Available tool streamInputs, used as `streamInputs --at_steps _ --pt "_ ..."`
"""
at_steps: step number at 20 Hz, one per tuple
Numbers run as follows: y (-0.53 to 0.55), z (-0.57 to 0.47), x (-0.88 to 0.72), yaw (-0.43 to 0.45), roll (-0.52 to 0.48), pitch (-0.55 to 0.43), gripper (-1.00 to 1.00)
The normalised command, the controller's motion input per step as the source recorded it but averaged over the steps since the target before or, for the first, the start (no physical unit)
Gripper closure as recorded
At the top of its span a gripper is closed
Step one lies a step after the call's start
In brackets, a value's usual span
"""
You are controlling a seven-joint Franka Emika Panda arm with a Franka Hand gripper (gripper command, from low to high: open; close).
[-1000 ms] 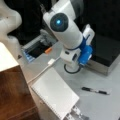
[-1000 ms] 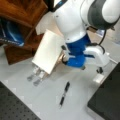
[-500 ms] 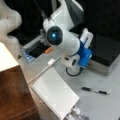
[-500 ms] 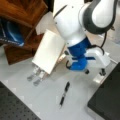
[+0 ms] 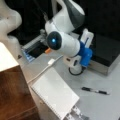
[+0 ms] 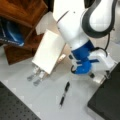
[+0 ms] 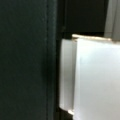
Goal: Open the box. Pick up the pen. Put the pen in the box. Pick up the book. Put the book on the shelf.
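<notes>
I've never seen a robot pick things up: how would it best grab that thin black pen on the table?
The pen lies flat and alone on the table. Probably best gripped from straight above, at its middle, fingers closing across its narrow width. The gripper is beside the box.

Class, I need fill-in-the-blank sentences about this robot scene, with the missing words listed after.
1. The pen lies on the ___.
2. The lid of the box is ___.
3. The cover of the book is ___ in colour.
4. The gripper is nearest the ___.
Missing words: table; closed; white; box.
</notes>
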Motion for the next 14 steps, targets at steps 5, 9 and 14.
streamInputs --at_steps 5,9,14 --pt "0.0 -0.16 -0.14 -0.083 0.23 -0.124 -1.0" --pt "-0.05 -0.18 -0.05 -0.081 0.199 -0.099 -1.0" --pt "-0.06 -0.14 -0.01 -0.085 0.237 -0.1 -1.0"
